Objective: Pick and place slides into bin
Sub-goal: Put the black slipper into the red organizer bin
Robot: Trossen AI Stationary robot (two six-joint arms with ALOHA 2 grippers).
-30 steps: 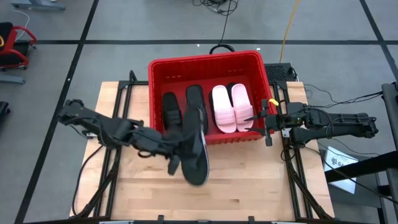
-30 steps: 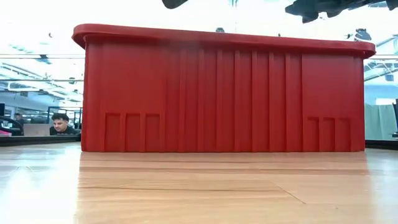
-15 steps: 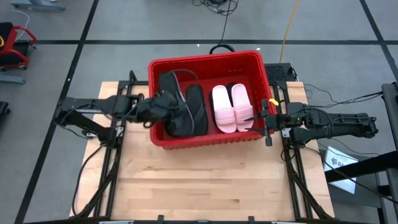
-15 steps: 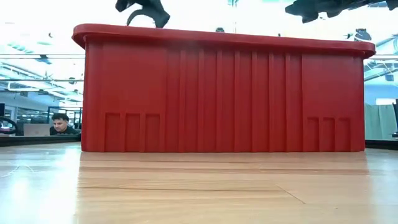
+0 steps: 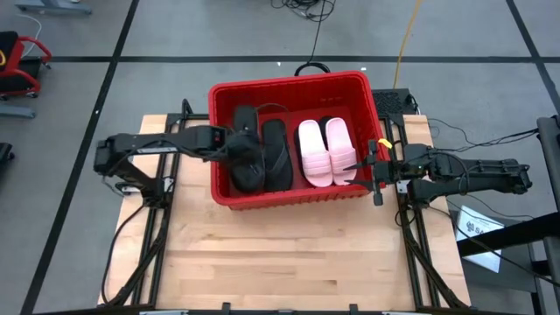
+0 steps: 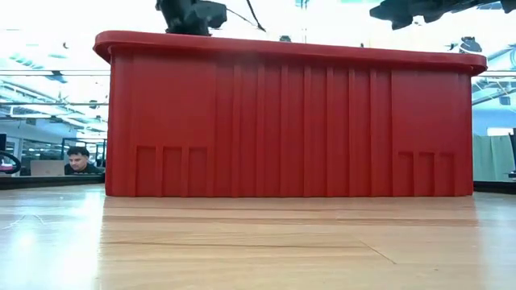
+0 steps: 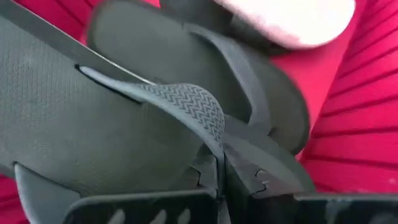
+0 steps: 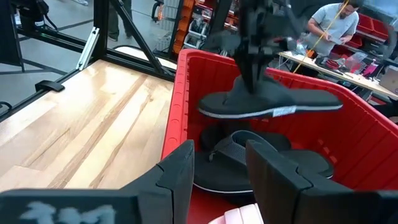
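The red bin stands at the table's far middle. My left gripper reaches over its left part, shut on a black flip-flop; the right wrist view shows this flip-flop hovering above the slides lying inside. Another black flip-flop and a pink-white pair lie flat on the bin's floor. My right gripper waits open at the bin's right rim, nothing between its fingers. My left gripper pinches the flip-flop's thong strap between its two fingers, which slant down from the table's left. The sole hangs below the fingers, about level. It is lifted clear above the black slides in the bin.
The bin's near wall fills the low view. Bare wooden table lies in front of the bin. A person sits in the room behind, and another stands beyond the bin.
My left gripper has swung from in front of the bin toward the far edge and over the bin's left part, tipping downward, still shut on the flip-flop. The flip-flop has come from over the table to above the slides in the bin.
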